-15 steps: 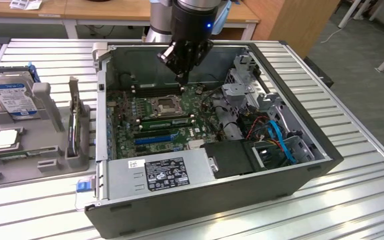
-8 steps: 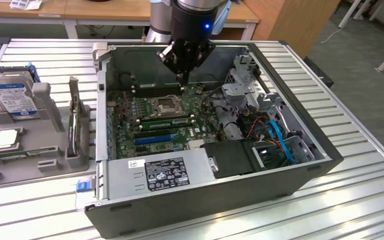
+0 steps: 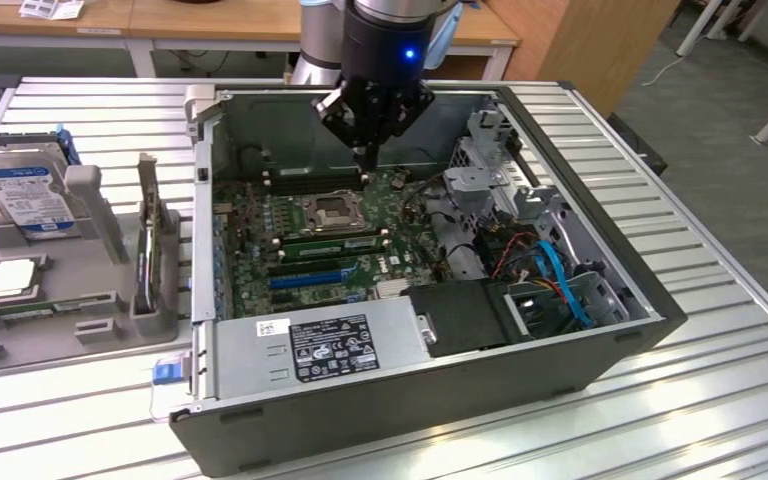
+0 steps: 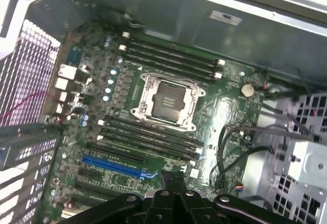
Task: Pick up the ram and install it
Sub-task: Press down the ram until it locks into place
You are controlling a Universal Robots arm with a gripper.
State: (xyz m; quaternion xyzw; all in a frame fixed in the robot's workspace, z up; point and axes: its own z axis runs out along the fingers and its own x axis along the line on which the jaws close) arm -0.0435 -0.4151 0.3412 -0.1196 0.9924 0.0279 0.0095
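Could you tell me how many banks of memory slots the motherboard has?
2: one bank between the CPU socket and the case wall, the other between the socket and the blue slot.

Metal and plastic
Ribbed shiny metal surface [image 3: 718,380]; matt grey metal case [image 3: 398,420]; glossy black plastic hand [image 3: 368,150]; matt grey plastic tray [image 3: 37,320].

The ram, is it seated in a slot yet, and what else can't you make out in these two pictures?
- Ram: in the exterior view a green strip lies in the slots between the socket and the blue slot; too small to judge seating.
- Fingertips: in the wrist view the gripper is cut off by the picture's edge.
- Hard drive label: too small to read, exterior view.
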